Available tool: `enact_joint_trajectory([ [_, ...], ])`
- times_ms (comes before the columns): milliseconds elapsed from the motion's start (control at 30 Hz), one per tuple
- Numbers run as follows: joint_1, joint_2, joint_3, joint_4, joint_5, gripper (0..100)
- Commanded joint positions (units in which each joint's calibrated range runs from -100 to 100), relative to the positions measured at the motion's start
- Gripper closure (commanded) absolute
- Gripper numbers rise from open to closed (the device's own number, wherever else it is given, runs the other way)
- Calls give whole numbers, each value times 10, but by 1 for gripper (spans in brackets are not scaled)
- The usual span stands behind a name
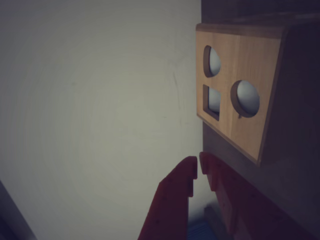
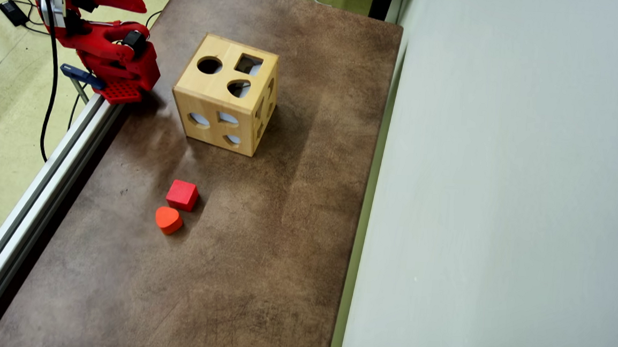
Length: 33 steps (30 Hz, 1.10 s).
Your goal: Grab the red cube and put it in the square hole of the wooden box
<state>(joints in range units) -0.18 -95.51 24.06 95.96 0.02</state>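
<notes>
The red cube (image 2: 182,194) lies on the brown tabletop, in front of the wooden box (image 2: 228,93) in the overhead view. The square hole (image 2: 248,64) is on the box's top face, beside a round cutout and a rounded one. In the wrist view the box (image 1: 245,100) sits at the upper right, and a square cutout (image 1: 212,102) shows on the face turned to the camera. My gripper (image 1: 198,165) is shut with nothing between its red fingers, well away from the cube. The cube is out of the wrist view. The arm (image 2: 102,48) is folded at the table's top left corner.
An orange-red heart-shaped block (image 2: 168,219) lies right beside the cube, on the side away from the box. A metal rail (image 2: 46,179) runs along the table's left edge. A pale wall (image 2: 500,206) borders the right side. Cables lie on the floor at the left.
</notes>
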Motion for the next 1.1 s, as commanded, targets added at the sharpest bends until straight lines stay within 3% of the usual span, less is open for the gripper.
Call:
enact_joint_trajectory([
  [0, 1, 2, -2, -1, 3, 98],
  [667, -3, 10, 1, -10, 3, 98],
  [967, 3, 159, -58, -10, 6, 98],
  [1067, 3, 240, -139, -10, 39, 98],
])
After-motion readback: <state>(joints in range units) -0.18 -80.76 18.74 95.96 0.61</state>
